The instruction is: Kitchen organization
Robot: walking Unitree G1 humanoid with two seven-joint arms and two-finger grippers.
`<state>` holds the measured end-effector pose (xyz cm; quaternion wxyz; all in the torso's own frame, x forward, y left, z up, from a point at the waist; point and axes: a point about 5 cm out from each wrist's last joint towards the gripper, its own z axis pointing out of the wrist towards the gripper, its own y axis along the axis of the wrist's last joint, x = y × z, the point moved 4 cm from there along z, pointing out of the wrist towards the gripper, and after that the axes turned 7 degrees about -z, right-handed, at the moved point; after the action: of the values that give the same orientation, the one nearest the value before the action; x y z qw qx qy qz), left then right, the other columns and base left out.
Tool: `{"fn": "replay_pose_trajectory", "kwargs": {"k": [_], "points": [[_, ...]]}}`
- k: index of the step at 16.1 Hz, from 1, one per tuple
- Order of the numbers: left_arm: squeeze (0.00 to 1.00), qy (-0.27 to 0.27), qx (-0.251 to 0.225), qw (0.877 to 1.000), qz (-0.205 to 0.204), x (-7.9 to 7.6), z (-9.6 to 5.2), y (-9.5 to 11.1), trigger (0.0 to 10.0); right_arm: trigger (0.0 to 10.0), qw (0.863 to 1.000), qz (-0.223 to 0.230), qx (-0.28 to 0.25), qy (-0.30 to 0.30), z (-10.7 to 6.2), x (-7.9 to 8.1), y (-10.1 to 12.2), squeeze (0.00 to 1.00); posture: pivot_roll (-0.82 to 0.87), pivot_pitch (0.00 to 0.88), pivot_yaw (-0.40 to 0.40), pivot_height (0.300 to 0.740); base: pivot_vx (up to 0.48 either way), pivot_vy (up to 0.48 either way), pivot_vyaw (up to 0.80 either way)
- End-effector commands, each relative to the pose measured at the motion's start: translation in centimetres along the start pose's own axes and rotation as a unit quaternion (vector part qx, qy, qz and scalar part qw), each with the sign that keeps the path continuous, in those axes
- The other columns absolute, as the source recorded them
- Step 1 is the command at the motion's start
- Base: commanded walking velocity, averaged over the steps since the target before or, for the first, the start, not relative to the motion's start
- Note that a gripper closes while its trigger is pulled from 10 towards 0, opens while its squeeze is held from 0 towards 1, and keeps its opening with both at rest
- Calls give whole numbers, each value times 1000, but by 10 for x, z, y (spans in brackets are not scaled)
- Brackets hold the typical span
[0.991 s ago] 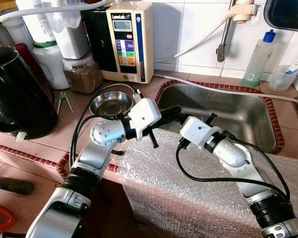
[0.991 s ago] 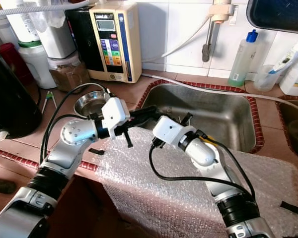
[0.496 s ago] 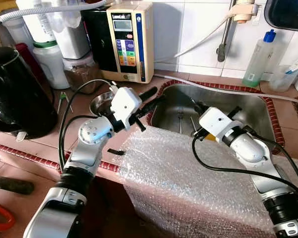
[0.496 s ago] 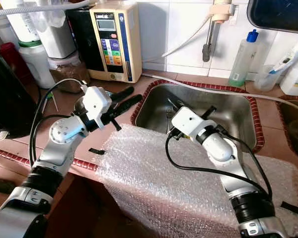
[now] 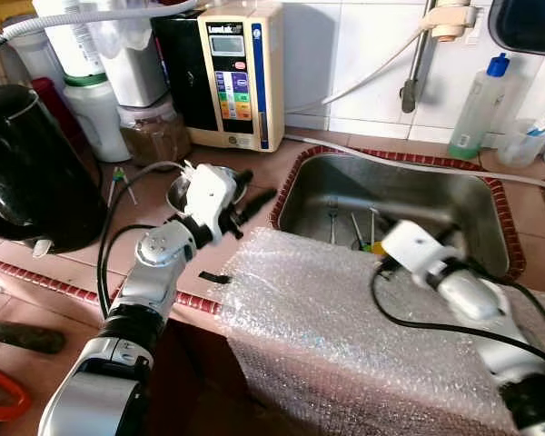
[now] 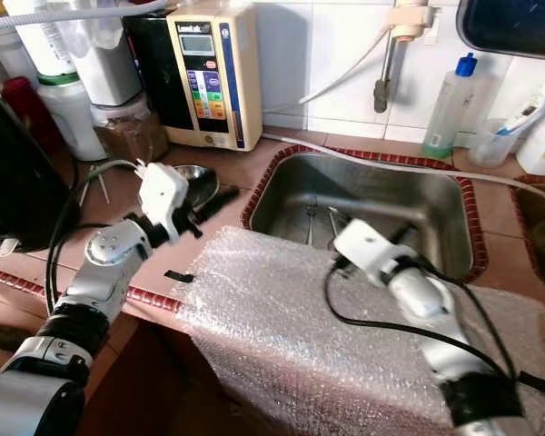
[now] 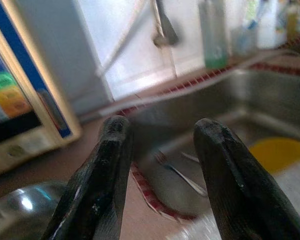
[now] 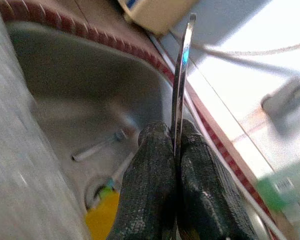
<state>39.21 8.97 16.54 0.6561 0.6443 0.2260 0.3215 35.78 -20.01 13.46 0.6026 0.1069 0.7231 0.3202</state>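
Right gripper (image 8: 172, 150): clenched on your metal utensil (image 8: 181, 70), over sink (image 5: 454, 204).
Left gripper (image 7: 162, 145): released, bowl (image 6: 195, 180) at 12 o'clock.

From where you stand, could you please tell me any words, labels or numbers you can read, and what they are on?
No text can be read with certainty.
Cream water appliance: top logo, display and coloured buttons too small.
Clear bottle with blue cap: label blurred.
White containers at back left: no legible print.

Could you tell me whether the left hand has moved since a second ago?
Yes. The left hand has swung toward the robot's left, from over the bubble wrap by the sink rim to above the counter near the small steel bowl.
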Motion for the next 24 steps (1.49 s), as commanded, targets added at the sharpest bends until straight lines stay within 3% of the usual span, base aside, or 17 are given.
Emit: {"fn": "replay_pose_trajectory", "kwargs": {"k": [1,4,5,6,7,10,14,17,18,20,21,22,23,24], "points": [[1000,-21,42,999,-11,-2,-7,-17,10000,0,1000,4,21,-13,-8,-7,-15,424,49,0,115,740,0,0,0],[1000,-50,74,996,-12,-7,-9,-27,10000,0,998,13,52,-22,-16,-10,-34,424,47,0,118,740,0,0,0],[1000,-61,84,995,-6,-9,-9,-30,10000,0,997,25,64,-28,-18,-9,-42,302,48,0,118,740,0,0,0],[1000,-66,89,994,2,-10,-10,-31,10000,0,996,32,74,-32,-20,-9,-48,86,48,0,119,740,0,0,0],[1000,-65,89,994,3,-10,-10,-31,10000,0,996,40,76,-35,-20,-9,-49,0,48,0,119,740,0,0,0],[1000,-68,90,994,2,-11,-10,-32,10000,0,994,61,87,-33,-20,-8,-57,0,49,0,123,740,0,0,0],[1000,-80,95,992,14,-14,-11,-34,10000,0,992,55,93,-63,-8,-41,-61,0,57,0,123,740,0,0,0],[1000,-85,93,992,13,-17,-12,-34,10000,2902,993,83,53,-69,13,-51,-40,0,65,0,119,740,0,0,0],[1000,-86,92,992,14,-18,-12,-35,10000,1216,994,80,29,-61,27,-49,-23,0,69,0,115,740,0,0,0],[1000,-88,90,992,15,-20,-12,-35,10000,1216,994,89,7,-57,45,-48,-3,0,83,0,104,740,0,0,0],[1000,-89,89,992,14,-21,-13,-35,10000,4157,994,93,4,-57,49,-48,1,0,89,0,99,740,0,0,0],[1000,-90,88,992,14,-22,-14,-34,10000,10000,992,107,-2,-62,54,-49,6,129,103,0,93,740,0,0,0],[1000,-92,86,992,10,-22,-15,-34,10000,10000,992,110,-11,-57,59,-48,13,643,120,0,85,740,0,0,0],[1000,-93,85,992,9,-22,-16,-33,10000,10000,993,107,-15,-53,60,-47,16,737,123,0,84,740,0,0,0]]}}
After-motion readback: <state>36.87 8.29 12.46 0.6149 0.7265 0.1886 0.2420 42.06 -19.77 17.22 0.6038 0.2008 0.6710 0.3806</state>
